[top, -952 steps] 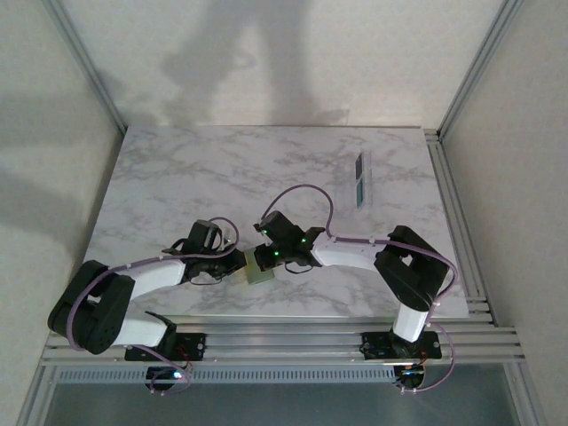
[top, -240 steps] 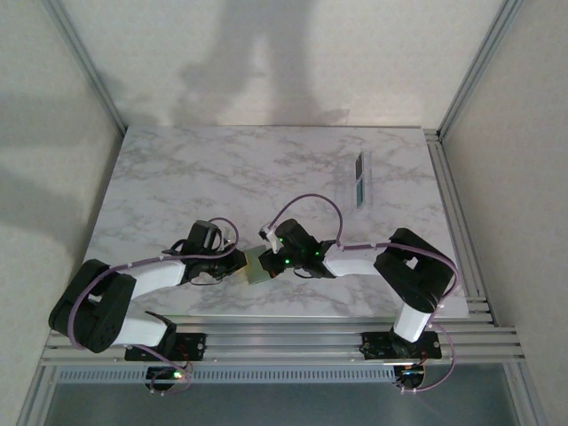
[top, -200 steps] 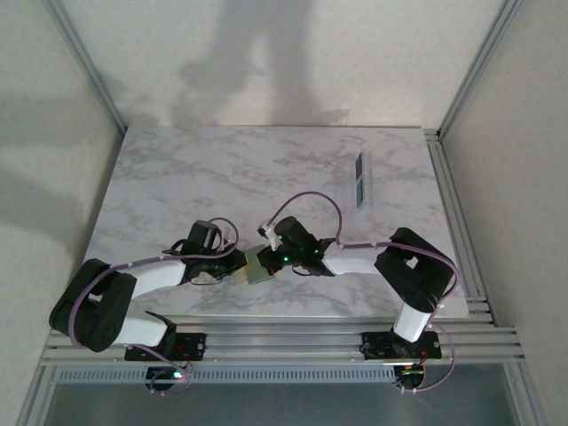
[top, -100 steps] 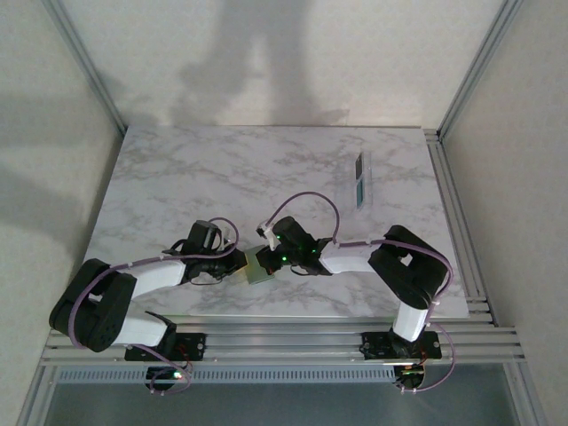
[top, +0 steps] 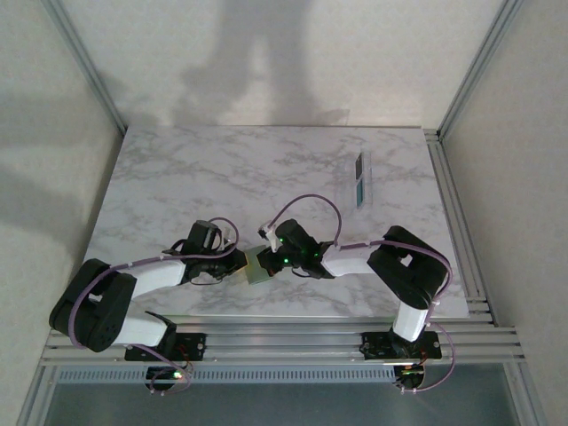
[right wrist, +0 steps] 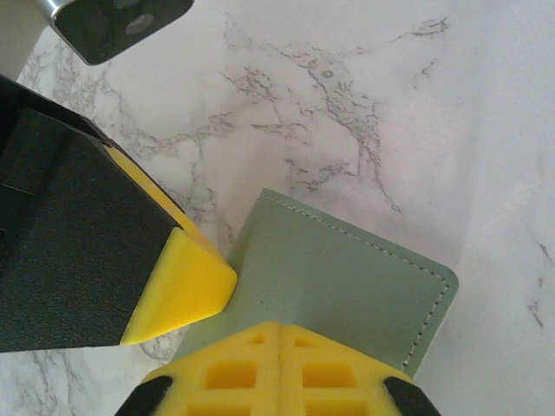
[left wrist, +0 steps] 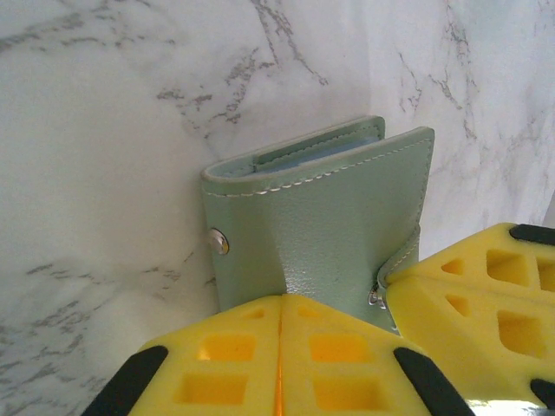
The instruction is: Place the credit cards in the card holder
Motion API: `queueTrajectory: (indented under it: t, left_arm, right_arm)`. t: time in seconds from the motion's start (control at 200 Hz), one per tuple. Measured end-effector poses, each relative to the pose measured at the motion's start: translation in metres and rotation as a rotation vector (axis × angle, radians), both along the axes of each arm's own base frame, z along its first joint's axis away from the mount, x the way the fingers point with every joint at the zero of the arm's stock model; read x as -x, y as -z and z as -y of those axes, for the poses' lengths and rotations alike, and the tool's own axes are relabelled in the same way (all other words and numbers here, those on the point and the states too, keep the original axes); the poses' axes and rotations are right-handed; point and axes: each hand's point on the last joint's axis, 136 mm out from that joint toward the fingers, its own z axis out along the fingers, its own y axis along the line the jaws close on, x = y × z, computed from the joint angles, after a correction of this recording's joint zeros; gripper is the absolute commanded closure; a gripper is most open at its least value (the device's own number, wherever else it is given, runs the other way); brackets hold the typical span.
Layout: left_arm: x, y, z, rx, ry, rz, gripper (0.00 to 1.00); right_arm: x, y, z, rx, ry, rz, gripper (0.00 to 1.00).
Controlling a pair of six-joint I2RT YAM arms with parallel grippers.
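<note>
marble table (top: 177, 177); teal credit cards (top: 359, 180) far right

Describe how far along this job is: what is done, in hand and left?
Done: no card visibly slotted. In hand: the left end effector and right end effector are each shut on the card holder. Left: the credit cards lie at the far right, apart from the holder; they must be fetched and inserted.

Left claw (left wrist: 280, 322) pinching card holder (left wrist: 334, 221) (sage green), marble table (left wrist: 104, 130)
</note>
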Motion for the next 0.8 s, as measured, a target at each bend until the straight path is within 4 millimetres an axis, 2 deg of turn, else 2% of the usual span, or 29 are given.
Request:
queueTrajectory:
  t: [0.35, 0.796]
  left_arm:
    - [0.0, 0.0, 0.0, 0.001, 0.0, 0.001, 0.94]
    - [-0.001, 0.0, 0.004, 0.019, 0.012, 0.003, 0.94]
  right_arm:
    - [0.003, 0.003, 0.0, 0.02, 0.0, 0.114, 1.0]
    - [0.011, 0.007, 0.009, -0.048, 0.07, 0.287, 1.0]
